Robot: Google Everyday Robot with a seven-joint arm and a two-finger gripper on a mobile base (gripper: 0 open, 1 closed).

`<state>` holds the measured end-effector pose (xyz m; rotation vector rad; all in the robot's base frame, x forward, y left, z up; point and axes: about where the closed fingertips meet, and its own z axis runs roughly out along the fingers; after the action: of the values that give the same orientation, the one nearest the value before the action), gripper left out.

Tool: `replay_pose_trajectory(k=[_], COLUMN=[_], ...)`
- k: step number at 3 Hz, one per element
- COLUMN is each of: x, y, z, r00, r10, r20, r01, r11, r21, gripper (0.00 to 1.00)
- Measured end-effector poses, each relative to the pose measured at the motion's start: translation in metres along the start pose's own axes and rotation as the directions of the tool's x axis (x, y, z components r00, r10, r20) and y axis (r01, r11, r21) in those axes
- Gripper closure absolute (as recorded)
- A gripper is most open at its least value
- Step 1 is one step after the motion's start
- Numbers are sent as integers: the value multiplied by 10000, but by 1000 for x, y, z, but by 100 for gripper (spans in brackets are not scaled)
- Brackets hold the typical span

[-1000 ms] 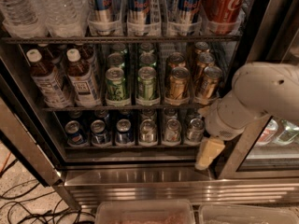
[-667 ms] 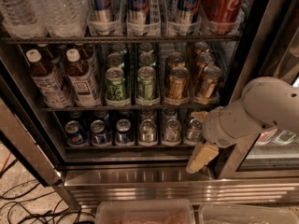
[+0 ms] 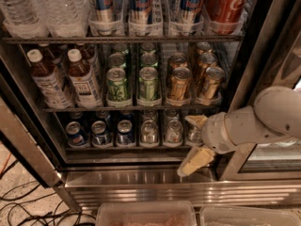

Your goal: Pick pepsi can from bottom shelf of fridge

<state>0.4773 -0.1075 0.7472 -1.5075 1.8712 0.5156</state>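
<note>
The fridge (image 3: 141, 180) stands open with dark racks of drinks. On the bottom shelf (image 3: 117, 149) three rows of dark-blue pepsi cans (image 3: 100, 133) stand at the left and short silver cans (image 3: 149, 132) at the right. My gripper (image 3: 193, 141) is at the right end of this shelf, in front of the rightmost silver can (image 3: 192, 133). It is open and empty. One cream finger (image 3: 196, 121) shows above and the other (image 3: 194, 160) below, over the steel sill. The pepsi cans are well to its left, untouched.
The rack above holds green cans (image 3: 117, 84), gold cans (image 3: 179, 83) and brown bottles (image 3: 83, 77). The top rack holds water bottles, tall blue cans and a red can (image 3: 225, 3). The door frame (image 3: 33, 149) slants at the left. Plastic bins (image 3: 146, 214) sit at the bottom edge, cables (image 3: 19, 206) on the floor.
My arm has moved left and toward the bottom shelf. The gripper now sits in front of the rightmost silver can, with both fingers showing apart.
</note>
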Motion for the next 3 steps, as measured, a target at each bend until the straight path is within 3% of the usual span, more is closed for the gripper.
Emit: replay_pose_trajectory(k=[1,2,3], x=[0,9,17], y=[0,1,16], z=[0,15,48], r00=[10000,9988,9872], r10=[0,180,647], r20=[0,449,1461], r01=[0,-183,-675], r11=[10000,9998,9976], r21=[0,53,145], gripper=[0,0,0])
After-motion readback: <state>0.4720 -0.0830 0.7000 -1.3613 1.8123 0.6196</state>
